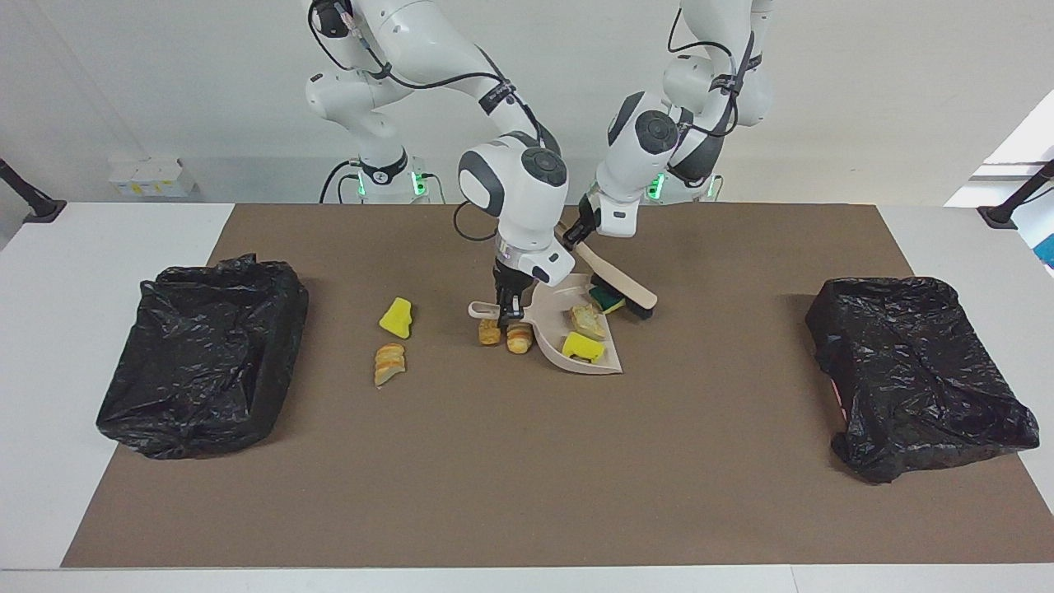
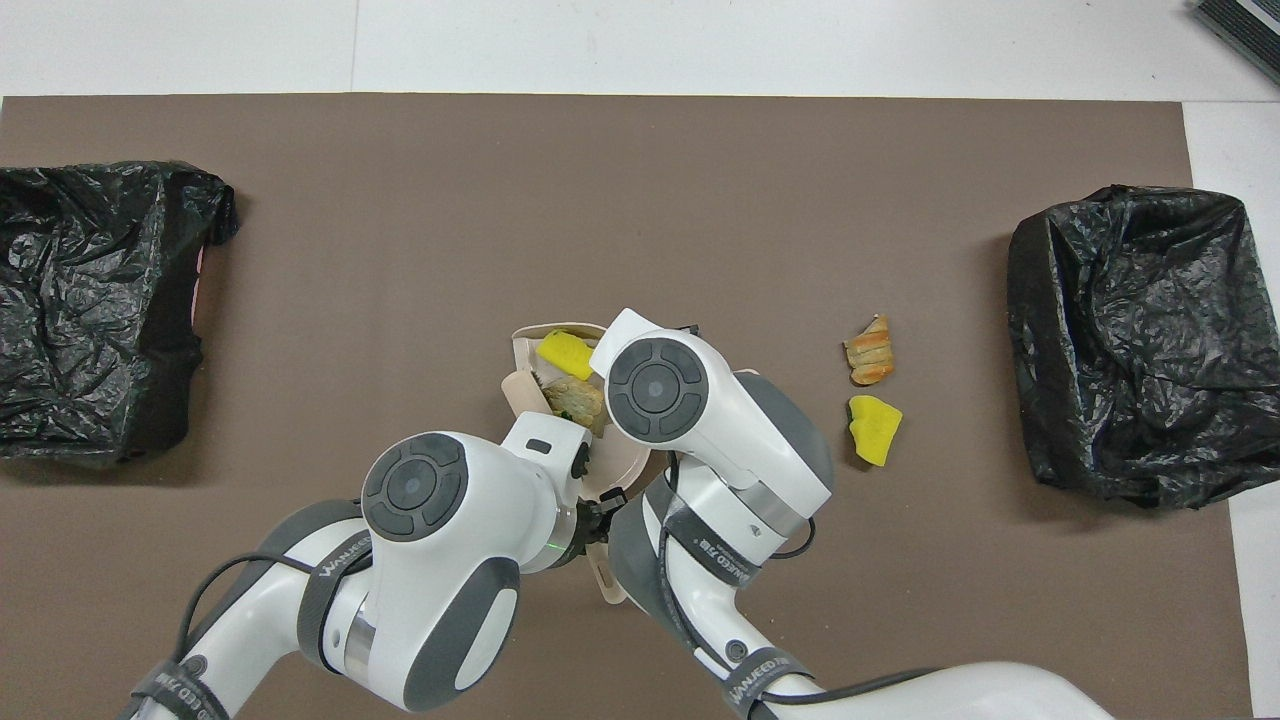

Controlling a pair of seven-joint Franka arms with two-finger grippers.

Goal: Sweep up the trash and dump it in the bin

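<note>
My right gripper [image 1: 504, 311] is shut on the handle of the beige dustpan [image 1: 553, 339], which rests on the mat. In the pan lie a yellow sponge piece [image 1: 583, 347] [image 2: 562, 350] and a bread roll [image 1: 585, 319] [image 2: 576, 396]. My left gripper [image 1: 576, 235] is shut on the handle of the brush [image 1: 626, 282], whose bristles press a green-sided sponge [image 1: 608, 304] at the pan's open edge. Two rolls [image 1: 504, 333] lie under the pan's handle. Toward the right arm's end lie a yellow sponge [image 1: 396, 318] [image 2: 874, 428] and a roll [image 1: 389, 362] [image 2: 870, 350].
Two bins lined with black bags stand on the brown mat, one at the right arm's end [image 1: 202, 354] [image 2: 1140, 340] and one at the left arm's end [image 1: 918, 375] [image 2: 90, 310]. Both arms crowd the mat's middle near the robots.
</note>
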